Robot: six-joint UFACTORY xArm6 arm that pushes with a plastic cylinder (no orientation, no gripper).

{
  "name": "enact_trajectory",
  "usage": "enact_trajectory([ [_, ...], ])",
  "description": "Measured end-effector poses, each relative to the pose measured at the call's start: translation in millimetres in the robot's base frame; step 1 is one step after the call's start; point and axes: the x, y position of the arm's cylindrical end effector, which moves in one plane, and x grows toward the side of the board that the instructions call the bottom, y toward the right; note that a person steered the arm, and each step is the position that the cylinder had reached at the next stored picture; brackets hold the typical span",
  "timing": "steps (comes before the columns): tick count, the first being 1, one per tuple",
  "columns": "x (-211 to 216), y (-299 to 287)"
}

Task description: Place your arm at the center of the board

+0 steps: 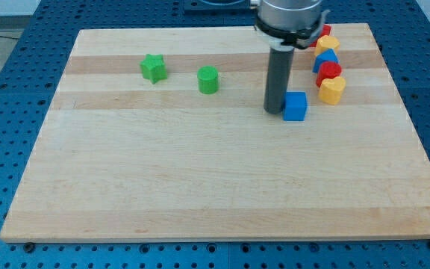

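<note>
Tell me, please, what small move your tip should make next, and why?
Probably slide my tip toward the view's bottom and slightly left: it sits in the board's upper half, touching or nearly touching the blue cube at its right.

my tip (275, 111) rests on the pale wooden board (200, 187), above its middle and toward the view's right; the dark rod stands upright, its lower end just left of the blue cube (295, 106).
</note>
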Motion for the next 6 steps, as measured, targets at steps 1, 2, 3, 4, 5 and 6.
enact_trajectory([
  [1, 0.0, 28.8],
  [2, 0.0, 31.6],
  [3, 8.1, 8.3],
  [4, 23.4, 3.6],
  [5, 29.3, -19.6],
  [6, 29.2, -91.4],
])
